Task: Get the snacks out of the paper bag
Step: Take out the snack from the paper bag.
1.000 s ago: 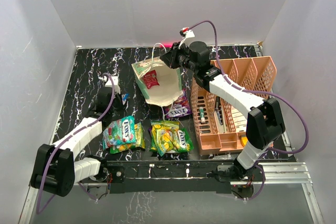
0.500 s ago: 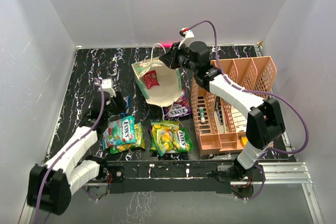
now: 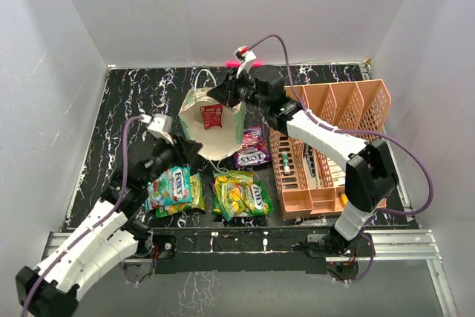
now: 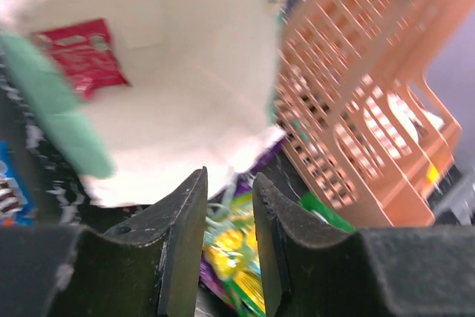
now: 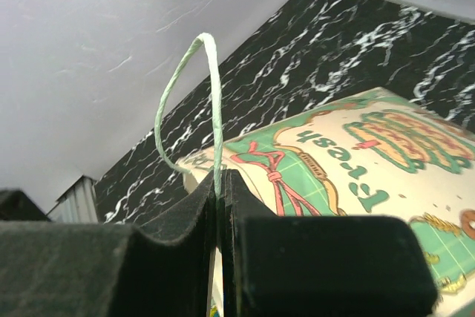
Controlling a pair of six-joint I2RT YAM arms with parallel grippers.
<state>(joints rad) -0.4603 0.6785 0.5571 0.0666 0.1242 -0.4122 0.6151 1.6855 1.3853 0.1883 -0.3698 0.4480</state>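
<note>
Marbled tabletop (image 3: 126,109): red packet (image 4: 82,57) inside paper bag (image 4: 185,72), apparently just beyond left tool (image 4: 228,177).

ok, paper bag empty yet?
Not empty: one small red packet lies inside the paper bag, seen through its open mouth.

Black white-veined tabletop (image 3: 133,102); plain white walls (image 3: 185,12).
</note>
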